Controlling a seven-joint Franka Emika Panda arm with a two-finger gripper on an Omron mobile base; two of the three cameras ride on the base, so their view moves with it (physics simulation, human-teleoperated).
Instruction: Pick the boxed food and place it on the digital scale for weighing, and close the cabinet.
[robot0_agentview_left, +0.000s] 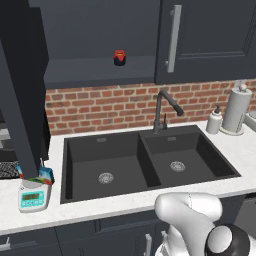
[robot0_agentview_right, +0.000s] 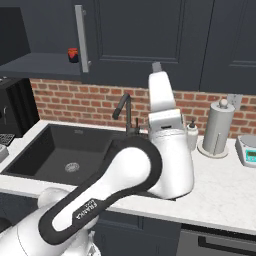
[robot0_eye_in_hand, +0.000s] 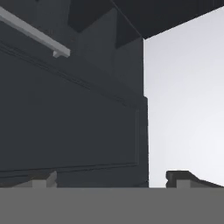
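- Left base view: the cabinet (robot0_agentview_left: 200, 40) hangs over a black double sink (robot0_agentview_left: 145, 165); its left compartment stands open, with the open door (robot0_agentview_left: 20, 90) edge-on at the left. A red-lidded jar (robot0_agentview_left: 119, 58) sits on the open shelf. The digital scale (robot0_agentview_left: 34, 196) rests on the white counter (robot0_agentview_left: 100, 210) left of the sink, with the boxed food (robot0_agentview_left: 45, 174) lying on its far edge, partly hidden by the door. Faucet (robot0_agentview_left: 162, 107), soap bottle (robot0_agentview_left: 214, 121) and paper towel roll (robot0_agentview_left: 236, 110) stand behind the sink.
- Right base view: the white arm (robot0_agentview_right: 160, 130) rises in front of the sink toward the closed door's lower panel, well right of its silver bar handle (robot0_agentview_right: 81, 37).
- Hand view: the gripper (robot0_eye_in_hand: 111, 178) faces a dark cabinet door panel; its fingertips (robot0_eye_in_hand: 181, 178) stand wide apart, holding nothing.
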